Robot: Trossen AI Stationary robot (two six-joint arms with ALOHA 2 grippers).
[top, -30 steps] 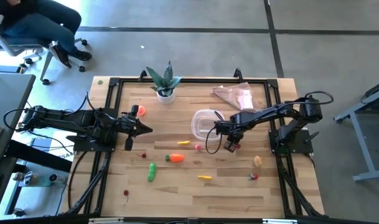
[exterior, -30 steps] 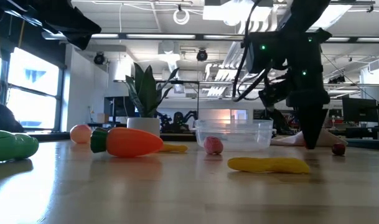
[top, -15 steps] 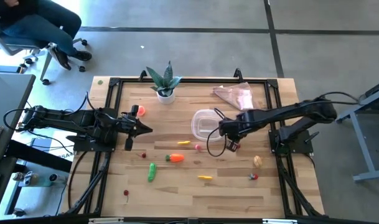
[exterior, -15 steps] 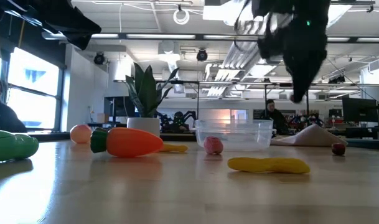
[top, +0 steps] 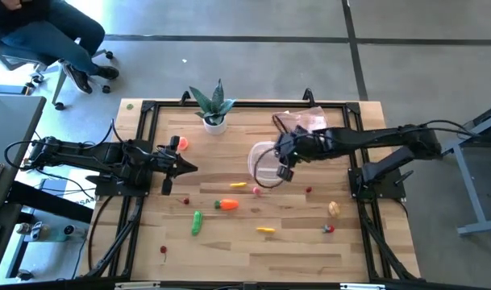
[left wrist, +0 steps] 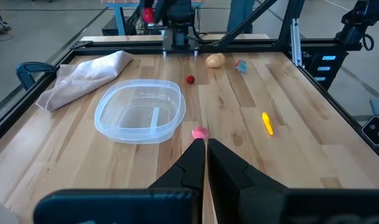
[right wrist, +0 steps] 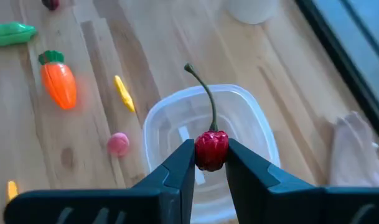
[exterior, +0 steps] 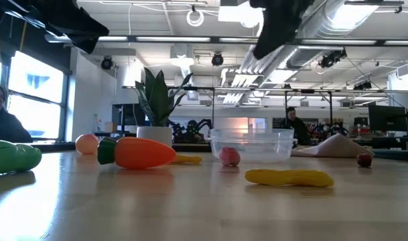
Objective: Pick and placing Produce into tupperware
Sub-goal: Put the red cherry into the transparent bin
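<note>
My right gripper (top: 278, 152) hangs above the tupperware (top: 255, 163), shut on a small red cherry (right wrist: 211, 149) with a thin green stem. The tupperware (right wrist: 254, 106) is a clear, rounded container standing on the wooden table. Around it lie produce pieces: a carrot (top: 226, 205), a cucumber (top: 197, 222), two yellow pieces (top: 265, 230) (top: 238, 185), a pink ball (top: 256, 190), a peach (top: 183, 144), a potato (top: 334, 209) and a red berry (top: 309, 191). My left gripper (top: 189, 167) waits shut at the table's left, holding nothing. My right gripper pinches the cherry's round red body (right wrist: 211, 157) between its two fingertips. The fingers slant downward from the table's right side. The cherry is lifted clear over the tupperware, and its stem (right wrist: 209, 99) sticks out beyond the fingertips.
A spiky plant in a white pot (top: 214, 109) stands at the far edge, and a pinkish cloth (top: 308, 123) lies at the far right. Another small red piece (top: 329, 229) lies near the potato. A person sits beyond the table's far left corner (top: 43, 32).
My right gripper has risen from the table's right centre with the cherry between its fingers. It has gone toward the far edge and the left, to above the tupperware. It has tipped from pointing nearly straight down to a slant. The cherry is lifted clear of the table.
</note>
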